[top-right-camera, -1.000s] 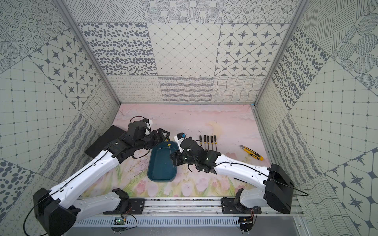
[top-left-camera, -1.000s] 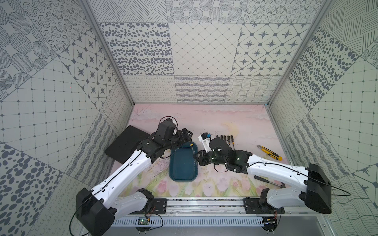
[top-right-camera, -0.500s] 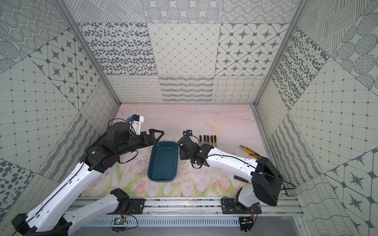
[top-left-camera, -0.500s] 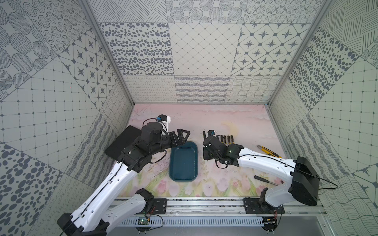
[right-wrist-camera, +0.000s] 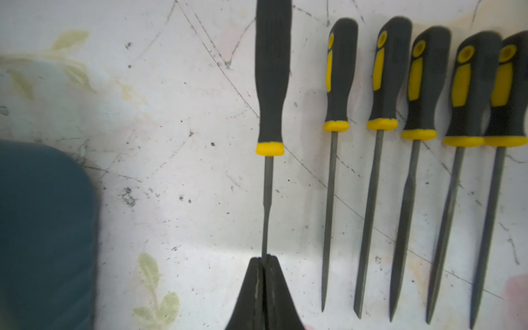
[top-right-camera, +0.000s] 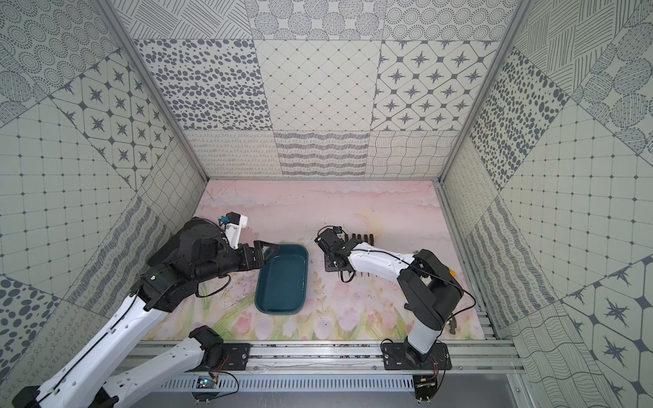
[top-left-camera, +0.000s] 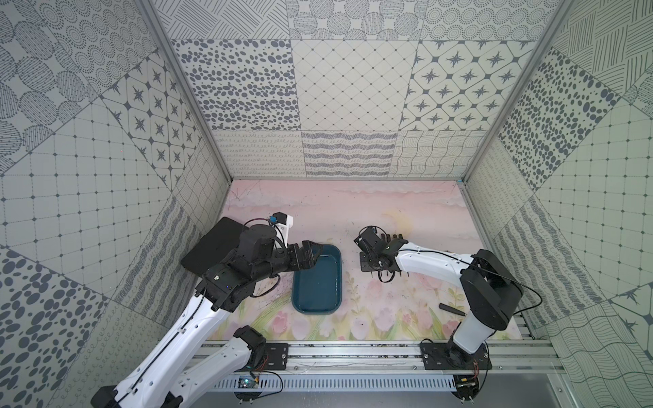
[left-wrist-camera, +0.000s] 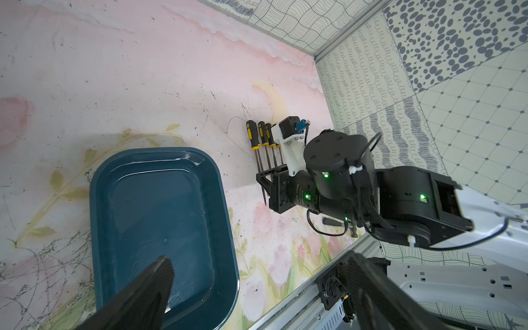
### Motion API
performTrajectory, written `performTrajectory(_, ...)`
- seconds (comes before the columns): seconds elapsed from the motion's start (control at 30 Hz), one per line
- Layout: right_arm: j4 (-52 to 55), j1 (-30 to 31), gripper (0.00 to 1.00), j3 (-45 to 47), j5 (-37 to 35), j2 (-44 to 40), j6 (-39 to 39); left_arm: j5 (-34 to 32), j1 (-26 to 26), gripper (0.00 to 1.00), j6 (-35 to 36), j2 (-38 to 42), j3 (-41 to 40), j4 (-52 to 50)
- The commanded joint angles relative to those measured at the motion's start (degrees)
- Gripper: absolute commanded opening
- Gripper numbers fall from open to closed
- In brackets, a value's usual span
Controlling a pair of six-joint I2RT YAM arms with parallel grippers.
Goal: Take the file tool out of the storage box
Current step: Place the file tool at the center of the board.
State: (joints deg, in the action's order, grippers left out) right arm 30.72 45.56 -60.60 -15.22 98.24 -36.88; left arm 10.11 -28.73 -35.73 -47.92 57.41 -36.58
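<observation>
The storage box (top-left-camera: 317,311) (top-right-camera: 281,311) is a dark teal tray in the middle of the table, and nothing shows inside it. My right gripper (right-wrist-camera: 264,260) (top-left-camera: 364,263) (top-right-camera: 330,263) is to its right, shut on the thin grey shaft of a file tool (right-wrist-camera: 271,71) with a black handle and yellow collar. That file points away over the table, parallel to a row of several more files (right-wrist-camera: 417,85) (top-left-camera: 394,236). Whether it touches the table I cannot tell. My left gripper (top-left-camera: 311,252) (top-right-camera: 266,251) (left-wrist-camera: 257,258) stands open over the box's far left corner, holding nothing.
A flat black board (top-left-camera: 215,243) lies by the left wall behind my left arm. A small dark tool (top-left-camera: 452,309) rests near the right arm's base. The box edge (right-wrist-camera: 43,228) is close to the held file. A metal rail (top-left-camera: 353,356) runs along the front.
My right gripper has carried the file away from the box's right side, to the right and a little farther back beside the file row. My left arm has drawn back toward the left, still open.
</observation>
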Motion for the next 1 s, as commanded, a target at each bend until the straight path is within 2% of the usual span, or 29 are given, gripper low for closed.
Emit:
performTrajectory(0.0, -0.57, -0.8, 0.0, -1.22, 0.28, 1.8, 1.33, 1.45, 0.08, 0.99, 2.16, -0.43, -1.14, 0.56)
performTrajectory(0.23, -0.66, -1.67, 0.0, -1.99, 0.24, 4.74, 1.43, 2.33, 0.0, 0.99, 2.33, -3.05, -1.02, 0.97)
performTrajectory(0.97, -1.27, -3.55, 0.0, -2.62, -0.08, 7.16, 1.75, 2.21, 0.06, 0.99, 1.92, -3.19, -2.13, 0.98)
